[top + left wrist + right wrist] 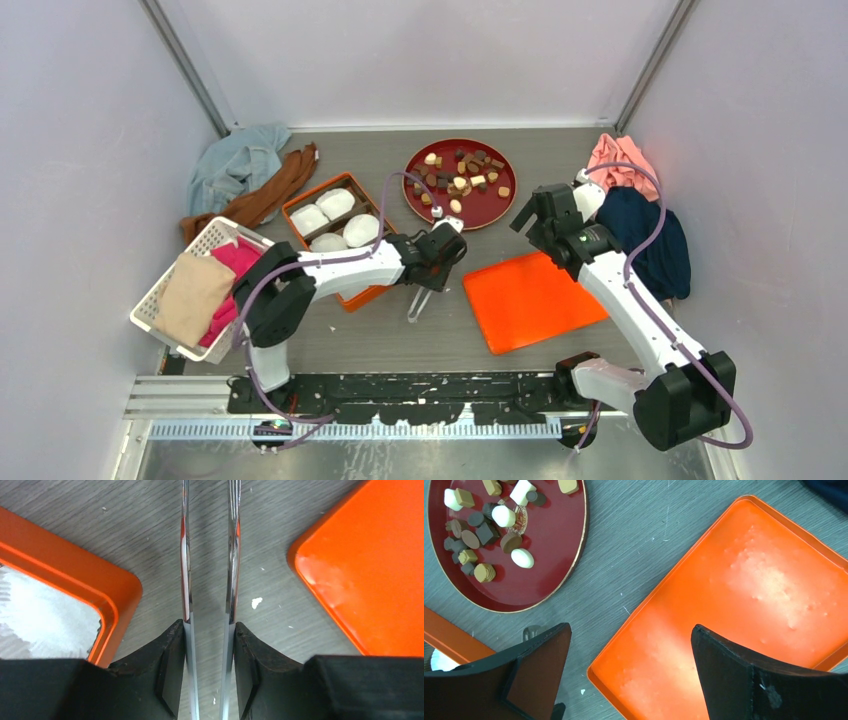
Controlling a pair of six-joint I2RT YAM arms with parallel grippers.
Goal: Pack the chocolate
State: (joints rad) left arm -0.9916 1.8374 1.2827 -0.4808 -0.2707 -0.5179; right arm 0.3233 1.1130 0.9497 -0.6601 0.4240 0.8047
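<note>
Op A: While choc (pixel 460 180) sits on the red plate (pixel 480 222) by the table's (pixel 400 345) far edge, grippers?
Op B: I've got L gripper (pixel 207 630) clenched on metal tongs (pixel 186 580), between orange box (pixel 100 585) & orange lid (pixel 749 590); R gripper (pixel 630 629) gapes wide over lid.

Roughly two dozen chocolate pieces (pixel 460 183), at least five paper cups (pixel 335 203), one red plate (pixel 490 212), one orange lid (pixel 530 300), one basket (pixel 212 240)

Left tool (pixel 430 278) grips metal tongs (pixel 416 306), tips pointing down at the table (pixel 400 345) between the orange box (pixel 315 191) of paper cups (pixel 335 203) and the orange lid (pixel 530 300); chocolate (pixel 460 183) sits on the red plate (pixel 485 212).
</note>
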